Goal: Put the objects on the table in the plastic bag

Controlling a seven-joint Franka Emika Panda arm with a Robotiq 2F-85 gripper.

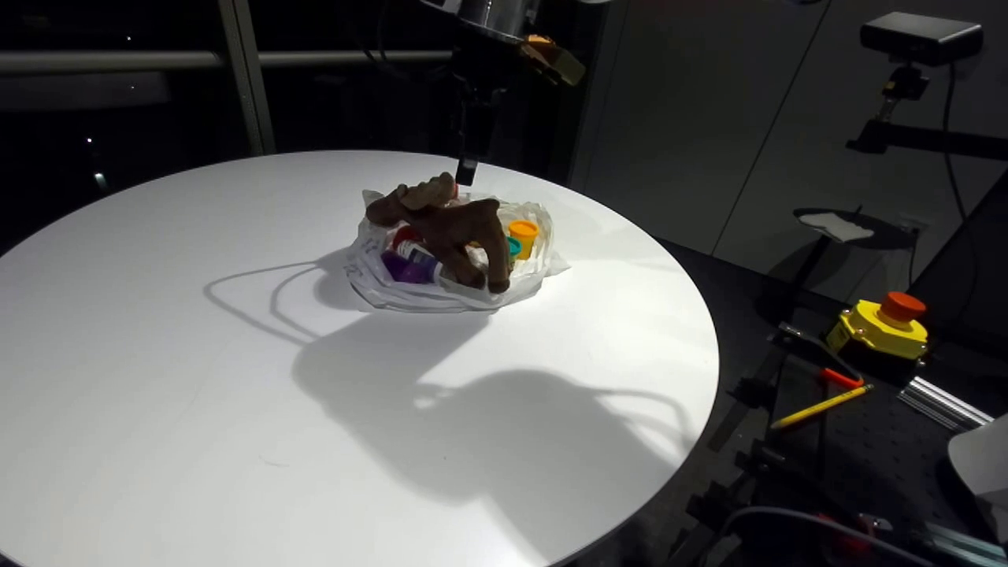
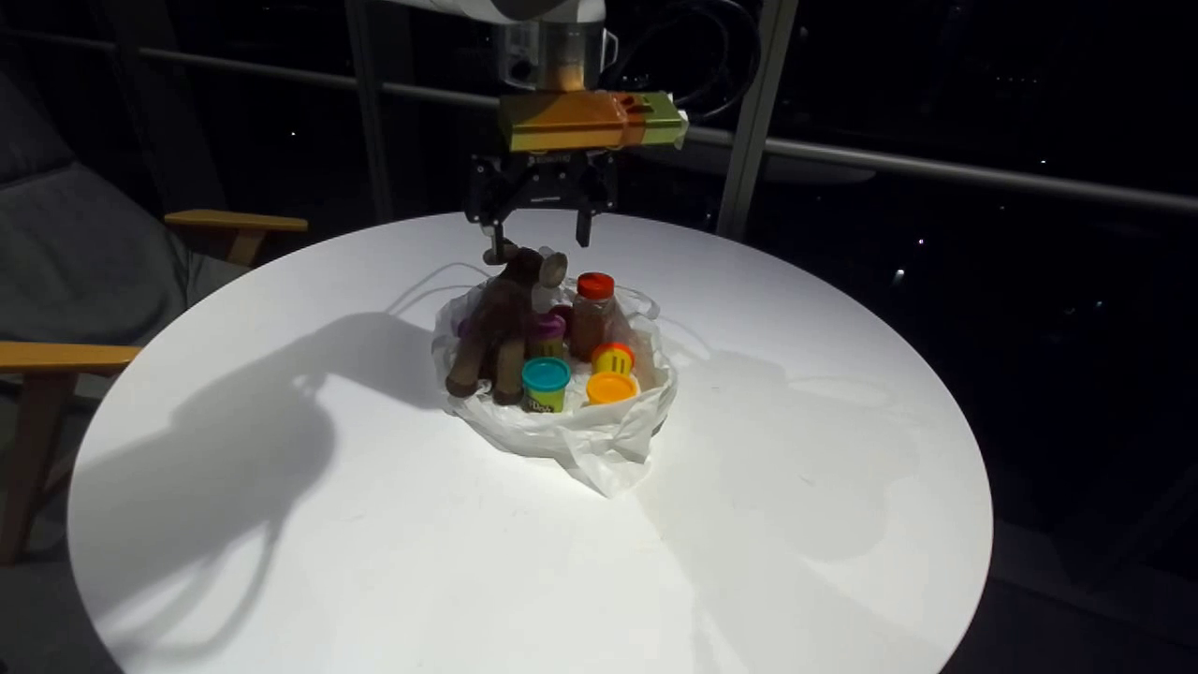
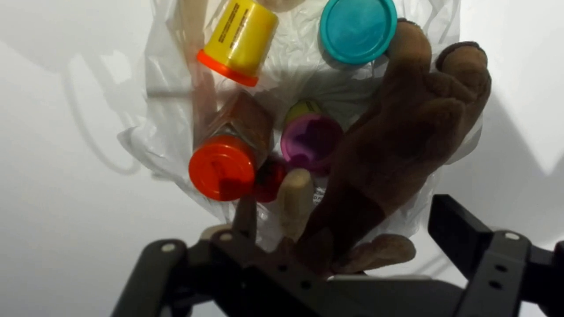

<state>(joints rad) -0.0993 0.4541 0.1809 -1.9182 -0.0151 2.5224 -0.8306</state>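
The brown moose toy (image 2: 504, 318) rests in the white plastic bag (image 2: 571, 440), just beside a teal-lidded tub (image 2: 546, 382) and near a red-lidded jar (image 2: 591, 316); the gripper (image 2: 541, 245) hangs by the toy's head, its 2 jaws spread wide; beneath lies a round white table (image 2: 505, 580)

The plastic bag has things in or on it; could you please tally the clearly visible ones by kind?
Toy moose: 1
Tubs: 4 (teal-lidded tub, purple-lidded tub, orange tub, yellow tub)
Jar: 1
Total: 6
Partly hidden, uncounted: red thing, purple thing
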